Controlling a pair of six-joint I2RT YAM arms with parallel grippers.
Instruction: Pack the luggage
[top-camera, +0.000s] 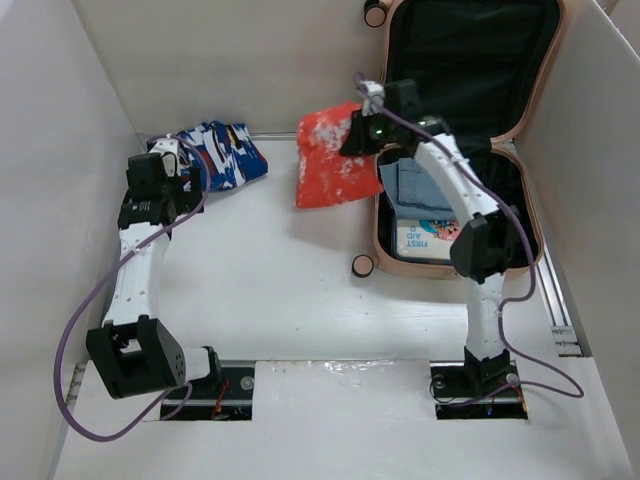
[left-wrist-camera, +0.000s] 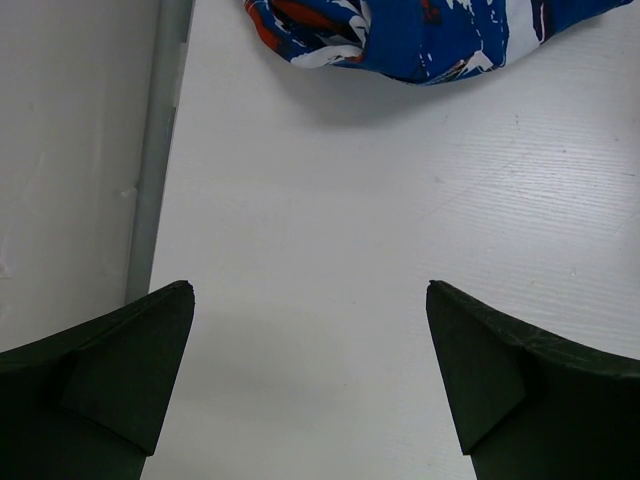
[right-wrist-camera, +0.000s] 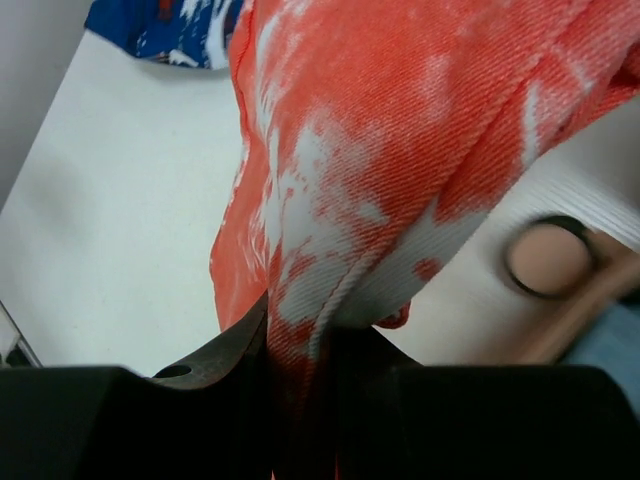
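Observation:
The peach-pink luggage (top-camera: 382, 238) lies open at the back right, its black-lined lid upright. Inside lie a folded light-blue cloth (top-camera: 405, 183) and a first aid box (top-camera: 423, 238). My right gripper (top-camera: 356, 138) is shut on a red-and-white cloth (top-camera: 328, 158) and holds it hanging in the air just left of the luggage; the cloth fills the right wrist view (right-wrist-camera: 400, 130), pinched between the jaws. A blue patterned cloth (top-camera: 215, 152) lies at the back left; it also shows in the left wrist view (left-wrist-camera: 420, 35). My left gripper (left-wrist-camera: 310, 330) is open and empty over bare table near it.
White walls enclose the table on the left, back and right. A luggage wheel (top-camera: 363, 265) sticks out at the case's near left corner, and shows in the right wrist view (right-wrist-camera: 548, 258). Another wheel (top-camera: 375, 13) is at the top.

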